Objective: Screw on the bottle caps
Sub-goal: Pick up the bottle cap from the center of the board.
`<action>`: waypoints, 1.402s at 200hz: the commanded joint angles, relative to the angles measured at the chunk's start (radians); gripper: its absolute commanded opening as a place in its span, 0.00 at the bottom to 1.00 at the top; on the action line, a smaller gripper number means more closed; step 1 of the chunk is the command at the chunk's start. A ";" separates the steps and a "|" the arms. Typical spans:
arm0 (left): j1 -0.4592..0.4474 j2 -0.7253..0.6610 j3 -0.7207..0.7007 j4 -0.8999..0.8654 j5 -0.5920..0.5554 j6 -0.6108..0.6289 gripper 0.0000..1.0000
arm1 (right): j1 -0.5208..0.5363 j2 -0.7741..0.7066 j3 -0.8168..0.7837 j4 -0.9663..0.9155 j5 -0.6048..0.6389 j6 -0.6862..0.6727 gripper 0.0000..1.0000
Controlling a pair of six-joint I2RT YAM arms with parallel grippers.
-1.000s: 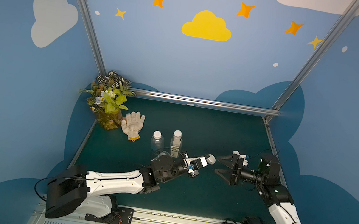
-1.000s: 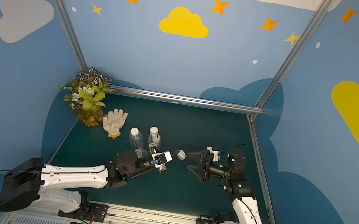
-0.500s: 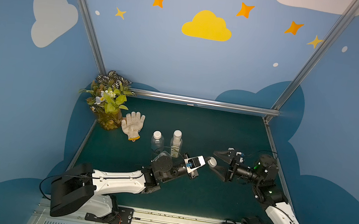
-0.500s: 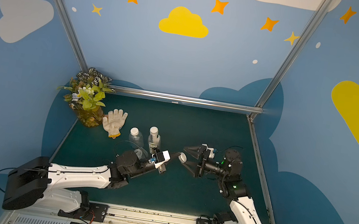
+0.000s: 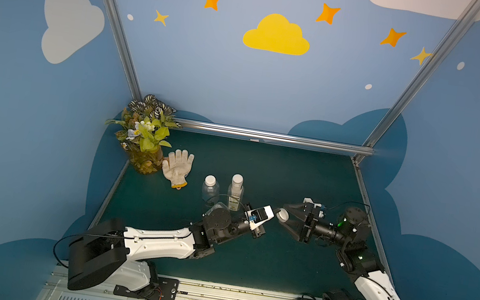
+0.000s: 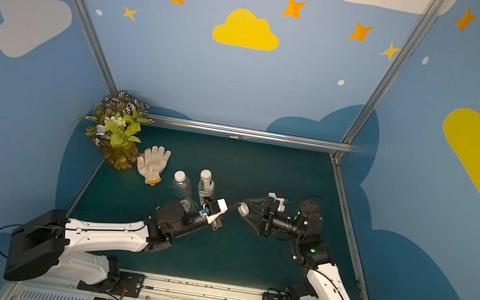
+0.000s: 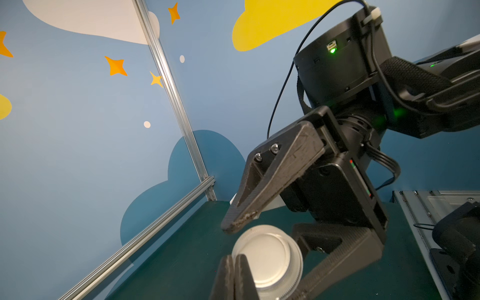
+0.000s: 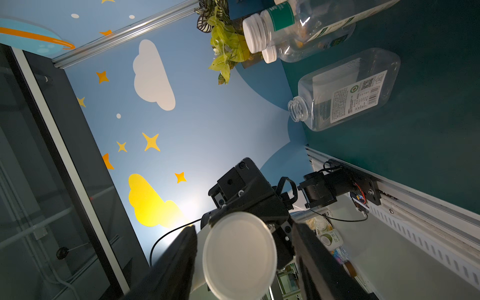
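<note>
Handing over the cap (image 8: 239,255): my left end effector (image 7: 235,272) pinches its rim, and my right end effector (image 5: 284,214) gapes around it. Next, I judge, right clamps, then left lets go.

Light blue panel walls (image 5: 211,72) closed the booth on three sides, painted with a yellow cloud (image 5: 276,35), white clouds (image 5: 70,24), orange four-pointed stars (image 5: 327,13) and darker blue cloud shapes (image 5: 348,128) low down. Silver aluminium posts (image 5: 116,29) marked the corners, with a matching rail (image 5: 266,135) along the back of the dark green counter (image 5: 277,169). In the right wrist view a dark glazed panel (image 8: 39,155) stood beyond the booth, and a bright glare (image 8: 192,207) washed one wall.
</note>
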 commanded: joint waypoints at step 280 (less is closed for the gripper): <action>0.018 0.007 0.012 -0.039 0.010 -0.089 0.21 | 0.046 0.004 0.028 0.001 0.052 -0.030 0.42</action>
